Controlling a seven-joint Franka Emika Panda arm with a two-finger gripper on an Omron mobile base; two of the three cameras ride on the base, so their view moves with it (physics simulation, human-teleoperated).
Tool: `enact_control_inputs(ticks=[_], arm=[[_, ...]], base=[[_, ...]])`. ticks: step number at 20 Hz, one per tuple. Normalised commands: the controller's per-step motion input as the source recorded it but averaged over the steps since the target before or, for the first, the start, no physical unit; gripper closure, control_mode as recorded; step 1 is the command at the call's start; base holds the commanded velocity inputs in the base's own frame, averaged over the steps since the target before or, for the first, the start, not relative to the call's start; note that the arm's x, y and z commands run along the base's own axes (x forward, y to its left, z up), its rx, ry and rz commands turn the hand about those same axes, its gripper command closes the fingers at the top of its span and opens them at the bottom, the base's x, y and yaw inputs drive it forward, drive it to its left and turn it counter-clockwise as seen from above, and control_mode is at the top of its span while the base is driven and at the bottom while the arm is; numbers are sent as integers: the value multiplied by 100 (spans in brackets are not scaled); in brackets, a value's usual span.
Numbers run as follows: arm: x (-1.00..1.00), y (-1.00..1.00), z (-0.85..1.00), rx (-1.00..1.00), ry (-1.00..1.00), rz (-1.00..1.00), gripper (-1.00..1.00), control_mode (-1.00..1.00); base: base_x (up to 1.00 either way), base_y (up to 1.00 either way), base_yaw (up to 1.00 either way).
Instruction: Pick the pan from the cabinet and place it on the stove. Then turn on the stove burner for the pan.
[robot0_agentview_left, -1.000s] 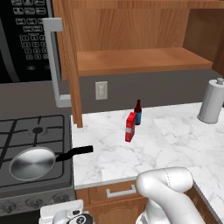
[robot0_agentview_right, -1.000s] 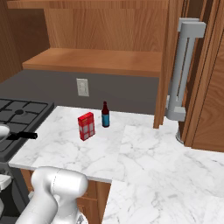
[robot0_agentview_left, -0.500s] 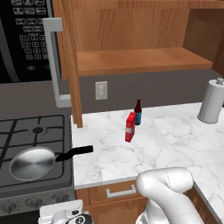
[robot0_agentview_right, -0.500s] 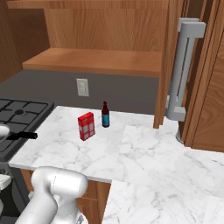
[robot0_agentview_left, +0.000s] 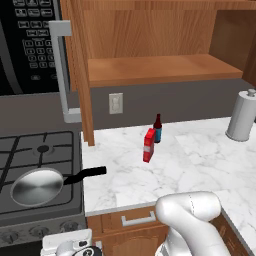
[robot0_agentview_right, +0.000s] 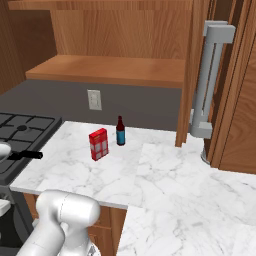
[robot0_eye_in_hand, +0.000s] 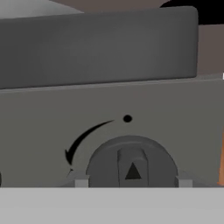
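Silver-grey, the pan (robot0_agentview_left: 36, 186) sits on the stove (robot0_agentview_left: 30, 150) near its front edge, its black handle reaching over the stove's right edge toward the white marble counter (robot0_agentview_left: 200, 160). In the hand view the gripper (robot0_eye_in_hand: 133, 181) is close up to a round grey knob (robot0_eye_in_hand: 132, 166) on the stove's front panel, one fingertip (robot0_eye_in_hand: 81, 182) at each side of it; whether they press it I cannot tell. Above, the cabinet (robot0_agentview_left: 150, 45) stands open.
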Motion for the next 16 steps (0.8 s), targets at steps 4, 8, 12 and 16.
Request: enact_control_inputs(ticks=[4, 8, 12, 16], arm=[[1, 3, 0, -4, 0, 2, 100, -100], [0, 0, 0, -19, 0, 2, 100, -100], [-1, 0, 1, -29, 0, 2, 100, -100], [-6, 0, 6, -33, 0, 1, 100, -100]], base=[[0, 0, 0], [0, 0, 0], [0, 0, 0], [0, 0, 0]])
